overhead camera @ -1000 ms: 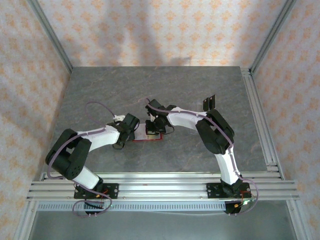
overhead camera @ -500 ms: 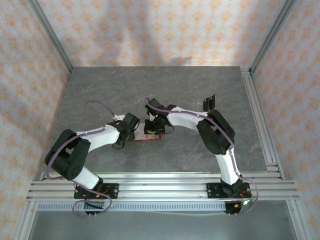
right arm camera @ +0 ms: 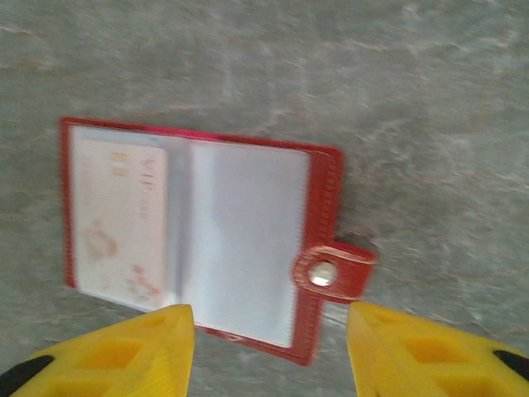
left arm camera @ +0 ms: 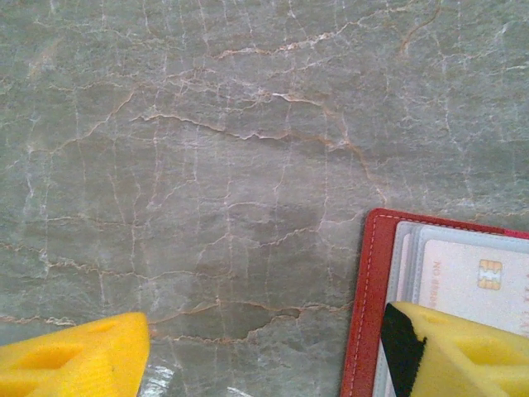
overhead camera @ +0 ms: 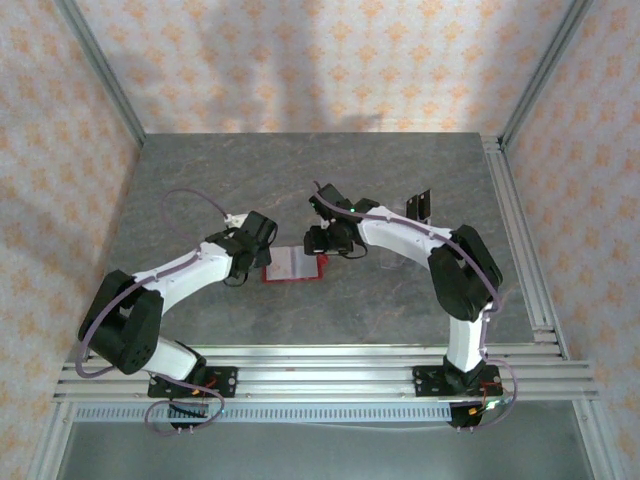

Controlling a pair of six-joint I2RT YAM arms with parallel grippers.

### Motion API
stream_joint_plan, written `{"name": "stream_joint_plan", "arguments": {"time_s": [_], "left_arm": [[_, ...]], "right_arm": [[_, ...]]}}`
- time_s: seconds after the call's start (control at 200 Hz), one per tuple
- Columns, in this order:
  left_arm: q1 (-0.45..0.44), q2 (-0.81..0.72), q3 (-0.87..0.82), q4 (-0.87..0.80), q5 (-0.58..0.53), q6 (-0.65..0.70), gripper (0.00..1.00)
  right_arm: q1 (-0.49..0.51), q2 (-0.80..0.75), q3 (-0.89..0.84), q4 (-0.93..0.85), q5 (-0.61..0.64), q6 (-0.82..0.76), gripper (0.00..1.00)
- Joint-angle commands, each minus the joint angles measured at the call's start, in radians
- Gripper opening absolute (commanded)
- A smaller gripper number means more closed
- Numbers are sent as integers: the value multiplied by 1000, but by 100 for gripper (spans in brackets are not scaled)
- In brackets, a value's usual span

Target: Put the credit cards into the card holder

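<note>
On the grey, veined stone worktop (overhead camera: 200, 190) the card holder (right arm camera: 318, 198) lies open and flat, between the two hands. It is a red stitched rectangle with glossy clear sleeves inside and a rounded snap tab (right arm camera: 331, 273) with a metal stud on its right edge. A pale card (right arm camera: 120, 215) with a gold chip and faint printing sits in the left sleeve.

The left hand (left arm camera: 264, 364) has its blunt yellow fingers apart with only bare stone between them. One finger (left arm camera: 455, 347) overlaps the holder's red corner; whether it touches cannot be told. The right hand (right arm camera: 269, 356) hangs above the holder's near edge, its fingers spread and holding nothing.

A second ago the right arm covered the holder. It has since risen and moved slightly to the right, leaving the holder uncovered. The left arm has risen a little.
</note>
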Motion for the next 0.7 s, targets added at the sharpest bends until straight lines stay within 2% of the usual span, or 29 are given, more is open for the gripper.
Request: {"name": "stream_joint_plan", "arguments": {"time_s": [0.0,0.28,0.345,0.465,0.535,0.611,0.696], "left_arm": [[9,20,34,-41,-1,18,76],[12,37,42,-37,3,13,76],[13,38,43,-37,5,15,76],[12,46,46,-28,15,19,76],[14,48,50,-14,27,29,76],[20,50,53,16,65,48,77],[29,50,46,74,143,72,79]], "right_arm": [[21,55,62,-110,108,-70,53],[60,171,191,-203,222,-120,52],[59,182,202,-220,250,-125,43],[56,159,173,-207,278,-120,16],[47,136,137,-180,262,-105,4],[35,120,96,-148,228,-93,0],[16,114,50,-106,172,-75,0]]}}
